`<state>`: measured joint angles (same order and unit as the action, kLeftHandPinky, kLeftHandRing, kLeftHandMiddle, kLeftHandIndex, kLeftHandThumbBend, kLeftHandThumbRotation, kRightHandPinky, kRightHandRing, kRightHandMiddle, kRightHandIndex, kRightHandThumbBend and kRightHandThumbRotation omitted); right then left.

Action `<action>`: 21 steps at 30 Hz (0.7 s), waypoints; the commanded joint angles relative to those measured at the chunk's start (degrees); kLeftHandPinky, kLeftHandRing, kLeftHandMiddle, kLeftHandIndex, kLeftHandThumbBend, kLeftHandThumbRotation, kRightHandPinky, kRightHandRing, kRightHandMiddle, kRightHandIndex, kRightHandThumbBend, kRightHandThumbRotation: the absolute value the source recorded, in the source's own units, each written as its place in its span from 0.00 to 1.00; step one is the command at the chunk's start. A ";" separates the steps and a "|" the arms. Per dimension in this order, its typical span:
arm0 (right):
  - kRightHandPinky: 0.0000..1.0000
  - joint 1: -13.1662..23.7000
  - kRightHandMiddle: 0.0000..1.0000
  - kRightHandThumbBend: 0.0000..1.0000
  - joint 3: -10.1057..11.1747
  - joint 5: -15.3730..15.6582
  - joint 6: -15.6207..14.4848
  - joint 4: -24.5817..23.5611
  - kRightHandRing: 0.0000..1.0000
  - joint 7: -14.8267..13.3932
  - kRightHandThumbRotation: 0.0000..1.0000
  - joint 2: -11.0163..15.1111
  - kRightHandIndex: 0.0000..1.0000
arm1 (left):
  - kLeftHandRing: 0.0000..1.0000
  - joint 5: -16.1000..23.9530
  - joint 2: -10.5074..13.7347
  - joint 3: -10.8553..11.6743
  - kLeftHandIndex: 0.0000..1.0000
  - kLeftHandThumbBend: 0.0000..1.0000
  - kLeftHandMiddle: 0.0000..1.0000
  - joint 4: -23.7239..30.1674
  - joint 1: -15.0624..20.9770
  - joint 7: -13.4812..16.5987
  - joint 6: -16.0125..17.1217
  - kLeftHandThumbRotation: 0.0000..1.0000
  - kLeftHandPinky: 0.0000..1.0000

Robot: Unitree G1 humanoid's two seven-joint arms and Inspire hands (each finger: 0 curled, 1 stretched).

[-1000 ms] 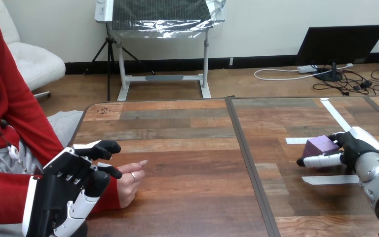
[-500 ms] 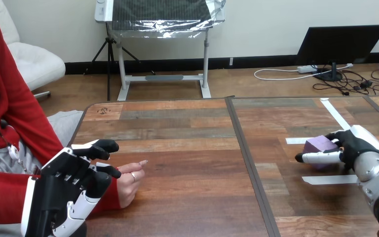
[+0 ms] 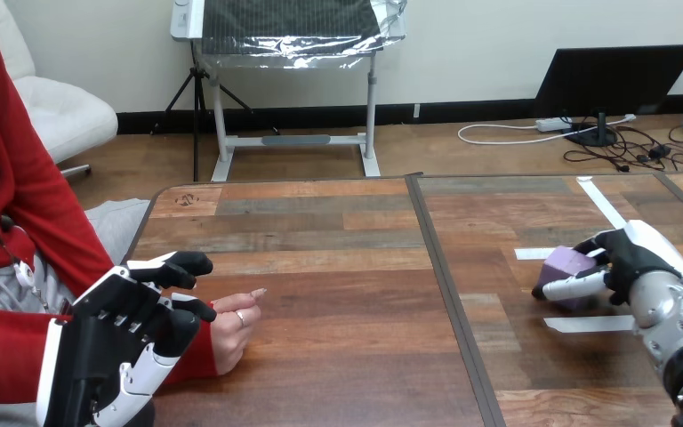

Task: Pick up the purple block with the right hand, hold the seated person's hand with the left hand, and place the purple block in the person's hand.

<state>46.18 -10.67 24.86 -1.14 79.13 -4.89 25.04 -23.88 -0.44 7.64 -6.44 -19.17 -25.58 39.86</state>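
The purple block [image 3: 562, 265] is at the table's right side, tipped up on one edge. My right hand [image 3: 630, 262] is closing on it, thumb along its near face and fingers over its far side. At the near left, the person's hand [image 3: 234, 326] rests on the wooden table [image 3: 338, 294], loosely curled. My left hand [image 3: 124, 325] hangs over that wrist and red sleeve with its back toward me. It is not gripping the wrist.
White tape strips lie around the block: one [image 3: 530, 253] to its left, one [image 3: 590, 324] nearer me, a long one [image 3: 606, 205] farther back. A dark seam [image 3: 445, 294] splits the tabletop down the middle. Bare wood lies between my two hands.
The purple block has tipped a little in my right hand, which shifted slightly. My left hand and the person's hand have barely moved.
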 commanded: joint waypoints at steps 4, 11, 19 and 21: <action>0.56 3.61 0.68 0.80 -0.21 0.44 1.77 -1.28 0.64 -1.89 0.01 -1.06 0.65 | 0.67 0.40 -2.07 -0.89 0.47 0.97 0.64 0.92 -5.83 0.40 0.86 0.41 0.43; 0.53 3.54 0.65 0.76 -0.57 0.87 1.95 -1.27 0.61 -2.10 0.00 -1.17 0.63 | 0.67 1.02 -2.13 -0.80 0.47 0.95 0.64 1.21 -6.03 1.06 1.14 0.42 0.43; 0.51 3.55 0.62 0.74 -1.40 1.86 2.00 -1.24 0.59 -2.67 0.00 -1.15 0.59 | 0.67 0.89 -1.99 -0.90 0.47 0.96 0.64 1.63 -6.28 1.40 0.75 0.42 0.43; 0.50 3.52 0.62 0.74 -1.36 1.87 2.11 -1.25 0.59 -2.68 0.00 -1.12 0.58 | 0.68 0.70 -2.02 -0.89 0.47 0.95 0.64 1.46 -6.08 1.17 1.15 0.42 0.43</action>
<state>46.18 -11.28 25.98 -0.08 79.13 -5.98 24.35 -23.60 -0.43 7.85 -6.43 -19.24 -24.48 40.07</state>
